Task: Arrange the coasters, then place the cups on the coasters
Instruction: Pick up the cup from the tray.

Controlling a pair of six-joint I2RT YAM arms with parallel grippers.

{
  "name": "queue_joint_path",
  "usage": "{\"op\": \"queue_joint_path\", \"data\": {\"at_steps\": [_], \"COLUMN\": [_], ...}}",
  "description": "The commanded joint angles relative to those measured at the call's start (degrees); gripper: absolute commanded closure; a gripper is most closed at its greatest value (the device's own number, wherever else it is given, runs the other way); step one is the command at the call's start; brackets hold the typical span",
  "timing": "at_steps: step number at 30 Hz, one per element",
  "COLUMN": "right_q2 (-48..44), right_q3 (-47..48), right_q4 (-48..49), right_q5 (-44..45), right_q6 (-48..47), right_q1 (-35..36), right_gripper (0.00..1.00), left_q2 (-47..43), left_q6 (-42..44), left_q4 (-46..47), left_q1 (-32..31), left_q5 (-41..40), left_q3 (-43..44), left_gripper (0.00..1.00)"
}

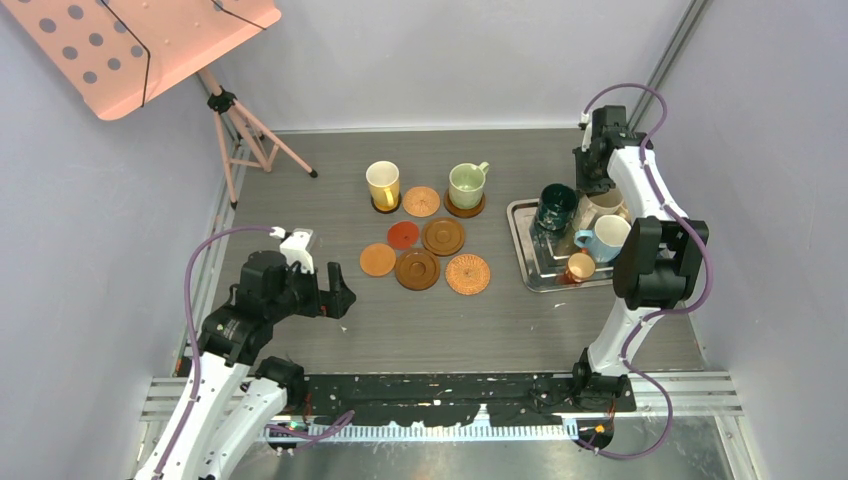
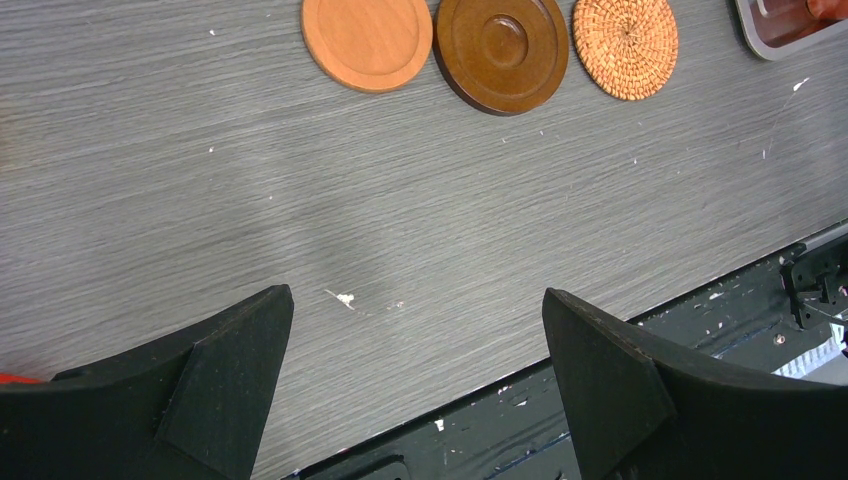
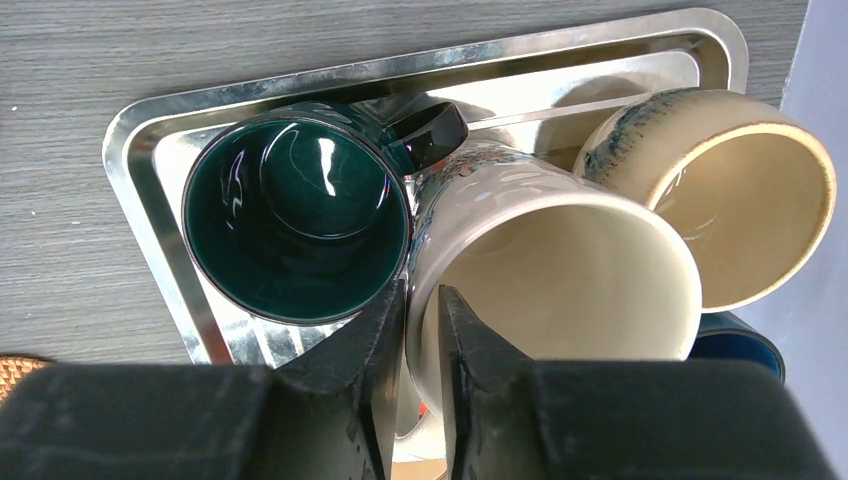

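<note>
On the metal tray stand a dark green cup, a cream cup, a beige cup and a navy cup. My right gripper straddles the cream cup's rim, one finger inside and one outside against the green cup, pinching the wall. A yellow cup and a pale green cup each sit on a coaster. Bare coasters lie mid-table: orange-tan, dark brown, wicker, red. My left gripper hangs open and empty near the front edge.
A white-blue cup and a small orange-red cup also stand on the tray. A pink perforated board on a tripod stands at the back left. Walls close in on both sides.
</note>
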Motion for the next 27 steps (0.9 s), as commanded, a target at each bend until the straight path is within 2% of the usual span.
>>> {"op": "queue_joint_path", "data": {"at_steps": [1, 8, 20, 27], "right_q2": [-0.2, -1.4, -1.4, -1.7], "right_q3": [1.5, 4.4, 10.2, 16.6], "right_q4": [0.4, -0.7, -5.0, -9.4], "right_q5": [-0.1, -0.3, 3.5, 8.5], "right_q6": [-1.3, -1.4, 0.2, 1.4], "right_q1": [-0.1, -0.1, 0.0, 1.0], "right_gripper": [0.78, 0.94, 0.95, 0.95], "left_q2": [0.2, 0.2, -0.1, -0.4], "left_q6": [-0.3, -0.3, -0.3, -0.3], "left_q4": [1.9, 1.9, 2.0, 2.0], "left_q1": [-0.3, -0.3, -0.3, -0.3], "left_q5": [-0.6, -0.5, -0.5, -0.4], "left_q3": [0.3, 0.3, 0.2, 0.2], "left_gripper": [0.01, 0.01, 0.01, 0.01]}}
